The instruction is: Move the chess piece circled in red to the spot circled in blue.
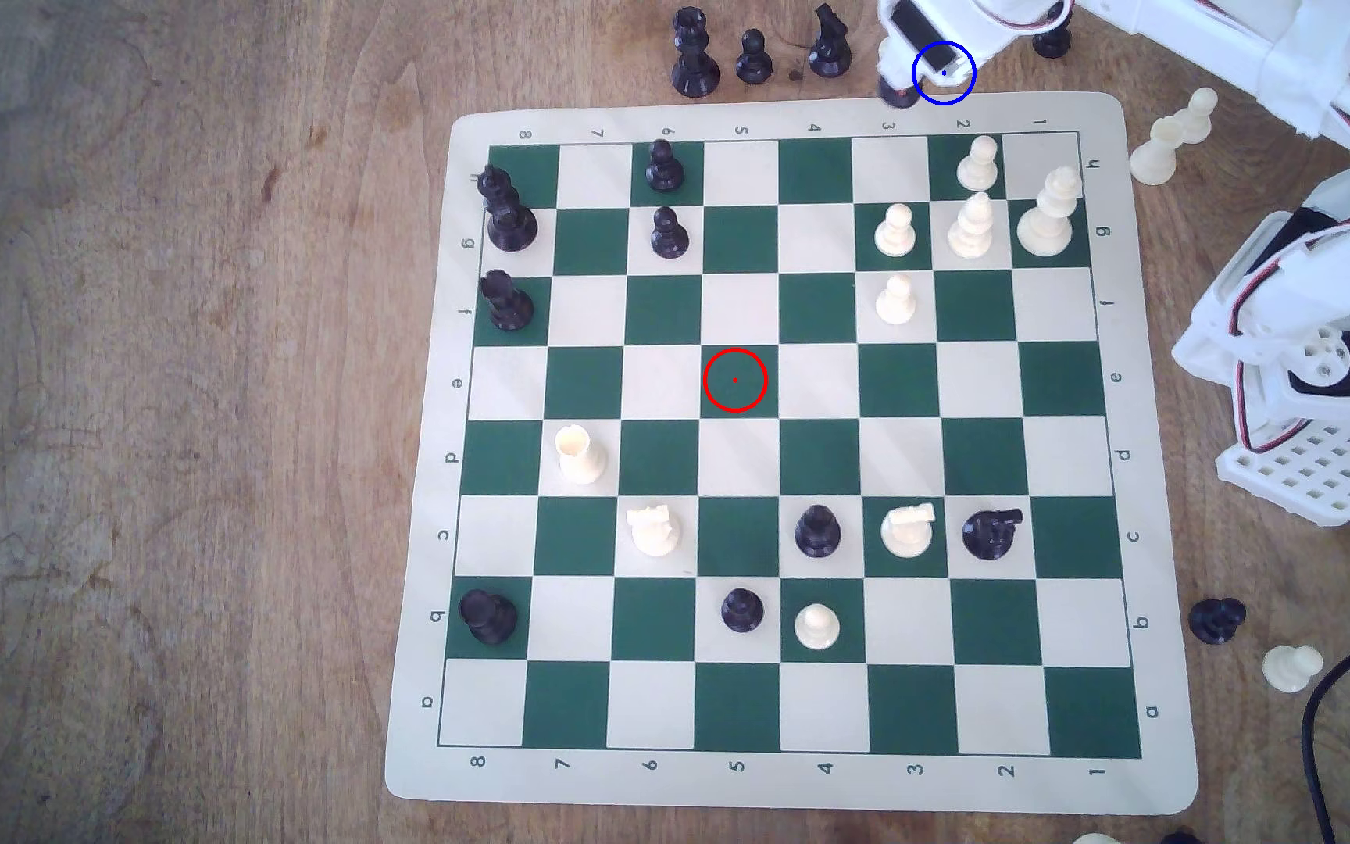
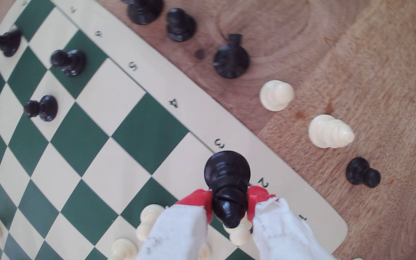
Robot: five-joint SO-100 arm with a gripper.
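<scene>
The black bishop-like piece (image 2: 228, 185) sits between the red-tipped fingers of my gripper (image 2: 229, 200), which is shut on its upper part. Its round base hangs over the cream border of the mat (image 2: 197, 120) near the numbers 3 and 2. In the exterior view my gripper (image 1: 919, 69) is at the top, just past the board's far edge, with the piece's dark base (image 1: 897, 93) showing beneath it. The blue ring (image 1: 944, 104) lies over my gripper there, a little to the exterior view's right of the base. The red ring (image 1: 735, 379) encloses a bare green square.
Three black pieces (image 1: 753, 57) stand off the board to the exterior view's left of my gripper. A black pawn (image 1: 1052, 40) and two white pieces (image 1: 1159, 150) stand to its right. White pieces (image 1: 976, 223) crowd the nearby board corner. The arm's base (image 1: 1321, 389) is at the right.
</scene>
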